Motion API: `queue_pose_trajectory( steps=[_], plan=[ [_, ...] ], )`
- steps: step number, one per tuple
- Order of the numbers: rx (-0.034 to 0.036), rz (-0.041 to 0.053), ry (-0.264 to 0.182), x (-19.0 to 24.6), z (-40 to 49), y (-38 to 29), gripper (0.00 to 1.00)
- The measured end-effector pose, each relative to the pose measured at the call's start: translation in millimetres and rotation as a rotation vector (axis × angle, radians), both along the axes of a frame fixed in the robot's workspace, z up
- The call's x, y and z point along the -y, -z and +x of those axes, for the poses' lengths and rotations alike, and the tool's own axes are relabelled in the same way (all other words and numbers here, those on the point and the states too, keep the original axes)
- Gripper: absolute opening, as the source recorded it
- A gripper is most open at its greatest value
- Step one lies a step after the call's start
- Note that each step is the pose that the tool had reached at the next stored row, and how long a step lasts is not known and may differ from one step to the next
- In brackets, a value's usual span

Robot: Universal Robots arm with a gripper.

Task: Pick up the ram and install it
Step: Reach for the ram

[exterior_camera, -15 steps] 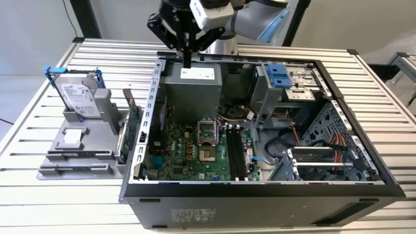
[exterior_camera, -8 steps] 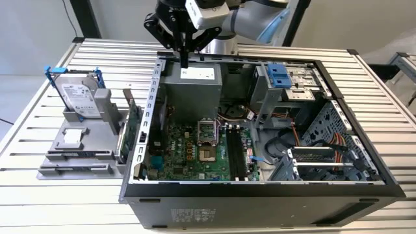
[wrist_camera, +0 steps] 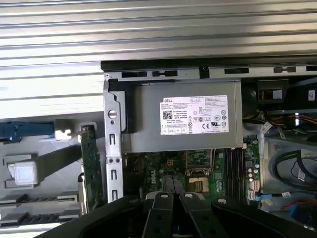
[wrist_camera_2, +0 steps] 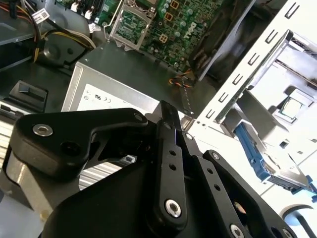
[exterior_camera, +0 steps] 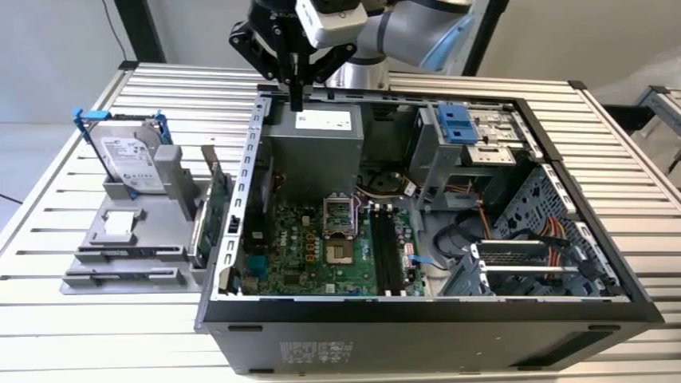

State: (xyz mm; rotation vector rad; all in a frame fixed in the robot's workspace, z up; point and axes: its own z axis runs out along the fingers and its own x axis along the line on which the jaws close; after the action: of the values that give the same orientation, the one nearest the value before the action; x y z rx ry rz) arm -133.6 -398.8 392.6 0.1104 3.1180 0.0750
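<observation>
My gripper (exterior_camera: 297,104) hangs shut with nothing in it over the back edge of the open computer case (exterior_camera: 229,239), just above the grey power supply (exterior_camera: 314,140). Both wrist views show its black fingers (wrist_camera: 171,186) pressed together (wrist_camera_2: 167,116) above the power supply's label. A narrow dark stick that looks like the ram (exterior_camera: 127,254) lies flat in a front slot of the grey rack (exterior_camera: 159,195) on the exterior view's left, far from the gripper. The black memory slots (exterior_camera: 385,251) run along the green motherboard (exterior_camera: 303,247) inside the case.
A hard drive (exterior_camera: 130,158) with blue rails stands upright in the rack. A green expansion card (exterior_camera: 218,203) stands on edge between rack and case. Drive cages (exterior_camera: 474,140), orange cables (exterior_camera: 532,235) and the CPU socket (exterior_camera: 338,219) crowd the case. The slatted table (exterior_camera: 64,335) lies around it.
</observation>
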Motion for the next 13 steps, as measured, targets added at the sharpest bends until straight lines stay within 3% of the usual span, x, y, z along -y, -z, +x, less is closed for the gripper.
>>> queue_pose_trajectory(
  steps=[13],
  plan=[
    [-0.0001, -0.0001, 0.0, 0.0, -8.4, 0.0, 0.0]
  ],
)
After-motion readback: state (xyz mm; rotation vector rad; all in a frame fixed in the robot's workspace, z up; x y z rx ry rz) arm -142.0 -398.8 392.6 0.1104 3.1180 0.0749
